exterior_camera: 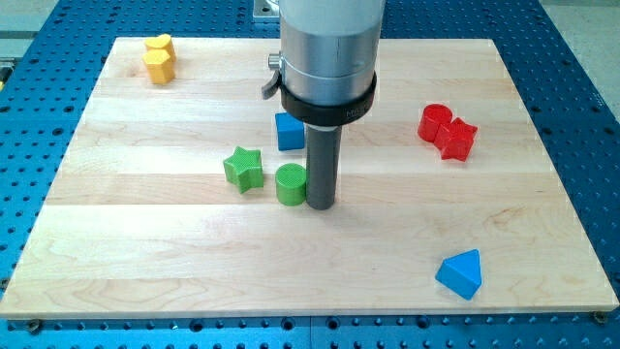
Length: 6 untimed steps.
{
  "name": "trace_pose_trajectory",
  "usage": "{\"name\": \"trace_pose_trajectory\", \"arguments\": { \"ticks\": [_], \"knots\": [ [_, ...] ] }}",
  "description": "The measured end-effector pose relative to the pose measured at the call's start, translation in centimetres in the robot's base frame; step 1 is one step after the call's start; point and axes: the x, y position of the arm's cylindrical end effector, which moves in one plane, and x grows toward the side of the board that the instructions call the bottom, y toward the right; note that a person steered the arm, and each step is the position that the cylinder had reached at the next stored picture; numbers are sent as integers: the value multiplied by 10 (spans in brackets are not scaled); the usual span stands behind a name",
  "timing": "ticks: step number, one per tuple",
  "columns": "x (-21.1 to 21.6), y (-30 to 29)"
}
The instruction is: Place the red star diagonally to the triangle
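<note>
The red star (pixel 457 139) lies at the view's right, touching a red cylinder (pixel 435 121) just up-left of it. The blue triangle (pixel 460 273) lies at the view's bottom right, well below the red star. My tip (pixel 321 205) stands near the board's middle, right beside the green cylinder (pixel 290 184) on its right side, far to the left of the red star and the triangle.
A green star (pixel 244 168) lies left of the green cylinder. A blue cube (pixel 290 131) sits above them, partly behind the rod. Two yellow blocks (pixel 159 58) sit at the top left. The wooden board (pixel 145 262) rests on a blue perforated table.
</note>
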Motion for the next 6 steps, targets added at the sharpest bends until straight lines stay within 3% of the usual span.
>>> {"name": "trace_pose_trajectory", "arguments": {
  "ticks": [1, 3, 4, 5, 6],
  "knots": [
    [14, 36],
    [-17, 224],
    [-81, 255],
    [-107, 245],
    [-81, 197]
  ]
}}
